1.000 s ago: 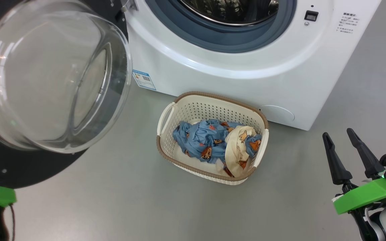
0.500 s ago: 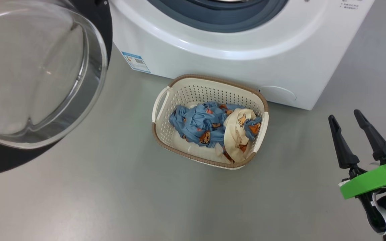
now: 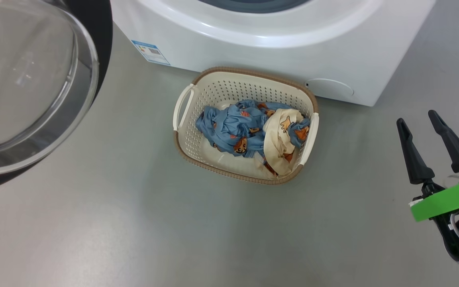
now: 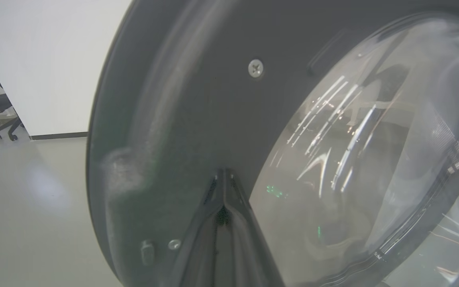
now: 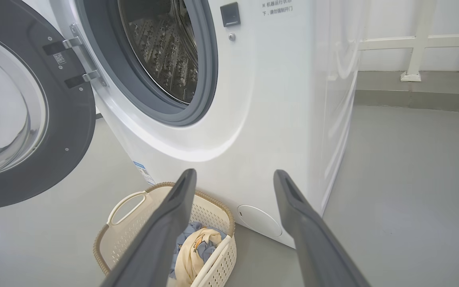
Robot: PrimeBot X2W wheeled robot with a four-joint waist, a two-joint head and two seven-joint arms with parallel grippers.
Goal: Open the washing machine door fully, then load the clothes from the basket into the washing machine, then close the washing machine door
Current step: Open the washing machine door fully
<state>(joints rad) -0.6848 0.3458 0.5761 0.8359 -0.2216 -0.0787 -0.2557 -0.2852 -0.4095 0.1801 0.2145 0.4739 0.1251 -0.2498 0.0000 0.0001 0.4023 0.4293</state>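
The washing machine door (image 3: 26,87) stands swung wide to the left of the washing machine (image 3: 253,52). The left hand (image 4: 223,179), pinched shut on nothing, points its tips at the door's dark inner face, probably to push it fully open. The right hand (image 3: 416,116) hangs spread wide and empty over the floor (image 3: 134,219) right of the basket (image 3: 221,91), which sits just before the machine's front with the bear-print clothes (image 3: 245,127) heaped inside, handy for a short lift.
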